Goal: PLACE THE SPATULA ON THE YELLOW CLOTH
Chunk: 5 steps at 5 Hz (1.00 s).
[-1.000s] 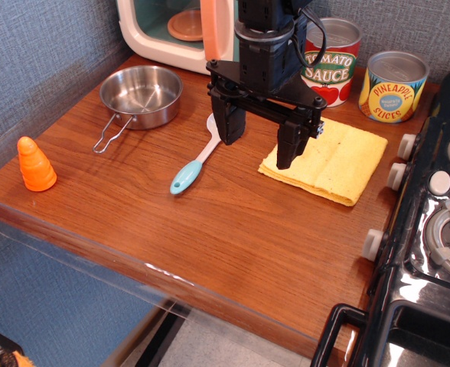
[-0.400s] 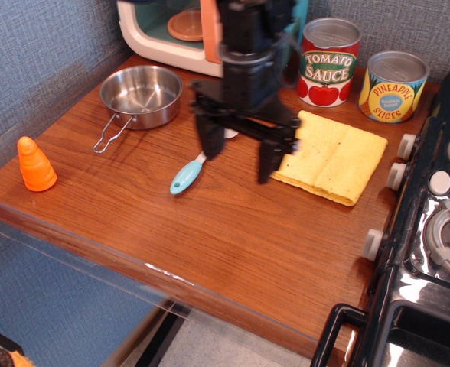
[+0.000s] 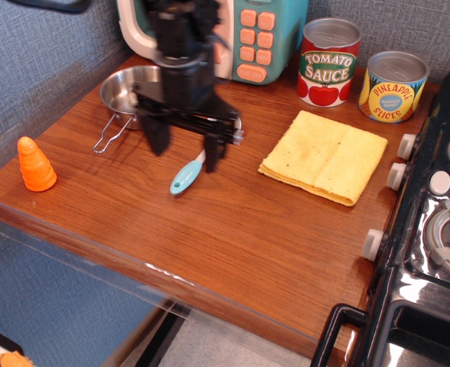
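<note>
The spatula lies on the wooden table, its light blue handle toward the front left; its white head is mostly hidden behind my gripper. My black gripper is open, its two fingers pointing down and standing left and right of the spatula's neck, holding nothing. The yellow cloth lies folded flat to the right, in front of the cans, with nothing on it.
A steel pan with a wire handle sits behind the gripper. An orange cone stands at the left edge. A toy microwave, a tomato sauce can and a pineapple can line the back. A black stove is at right.
My gripper has moved left, from above the yellow cloth's left edge to over the spatula. The jaws stay open. The spatula and the cloth have not moved.
</note>
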### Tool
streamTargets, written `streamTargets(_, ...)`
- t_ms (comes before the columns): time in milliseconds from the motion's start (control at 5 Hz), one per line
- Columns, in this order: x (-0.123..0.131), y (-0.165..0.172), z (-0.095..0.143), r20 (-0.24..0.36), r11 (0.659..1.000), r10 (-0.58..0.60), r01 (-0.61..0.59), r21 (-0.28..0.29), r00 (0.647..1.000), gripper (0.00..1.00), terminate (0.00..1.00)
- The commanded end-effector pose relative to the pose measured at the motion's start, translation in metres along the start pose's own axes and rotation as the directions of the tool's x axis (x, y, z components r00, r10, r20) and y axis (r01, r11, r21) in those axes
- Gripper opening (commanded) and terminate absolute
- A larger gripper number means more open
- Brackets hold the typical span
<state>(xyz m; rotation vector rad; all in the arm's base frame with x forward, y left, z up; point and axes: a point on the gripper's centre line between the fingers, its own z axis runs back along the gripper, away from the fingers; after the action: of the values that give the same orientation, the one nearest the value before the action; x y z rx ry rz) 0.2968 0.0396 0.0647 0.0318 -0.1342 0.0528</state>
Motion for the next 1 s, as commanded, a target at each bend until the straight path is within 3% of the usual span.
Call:
streamTargets(0,0.019,0.014,-0.032,0.000,0.996,0.076,-0.076,-0.039,0.997,1.00,0.00)
streamTargets(200,0.031,0.008,-0.048,-0.010,0.996,0.067,-0.068,-0.061,0.998,1.00,0.00)
streamTargets(600,0.038,0.004,-0.071,-0.041,0.998,0.050,-0.051,-0.022,0.998,1.00,0.00)
streamTargets(800,0.033,0.000,-0.075,-0.066,0.999,0.044,-0.045,-0.003,0.997,0.00,0.00)
